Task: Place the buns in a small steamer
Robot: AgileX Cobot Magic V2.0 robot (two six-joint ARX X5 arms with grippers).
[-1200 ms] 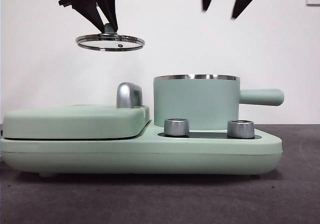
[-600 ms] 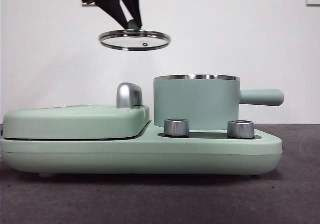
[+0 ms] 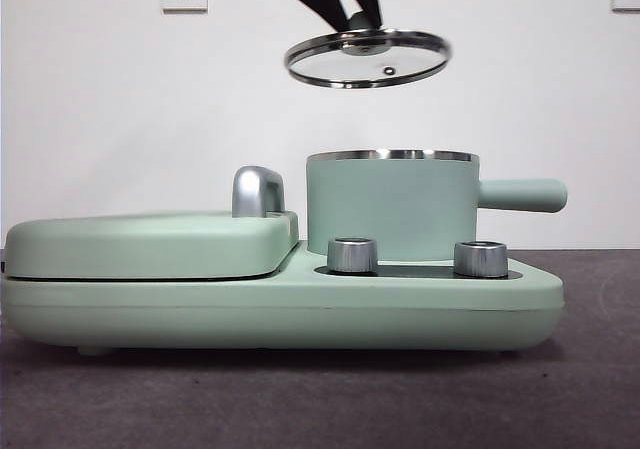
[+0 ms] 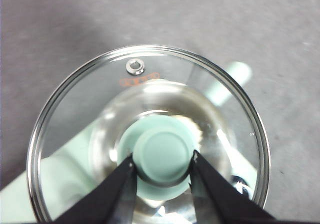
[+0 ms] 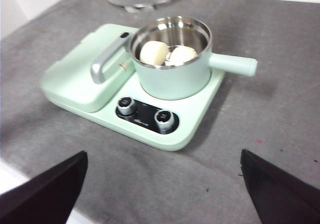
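Left tool (image 4: 162, 166) points down at a slant, both jaws clamped against opposite sides of the lid knob (image 4: 163, 155). Right tool (image 5: 162, 184) hangs high, jaws spread wide apart, gripping nothing.

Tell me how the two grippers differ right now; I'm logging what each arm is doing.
The left gripper is shut on the green knob of the glass lid, holding it tilted in the air above the small steamer; the right gripper is open and holds nothing. The left one hangs over the pot, while the right one waits back, looking down on the appliance and the buns inside. Both have black jaws.
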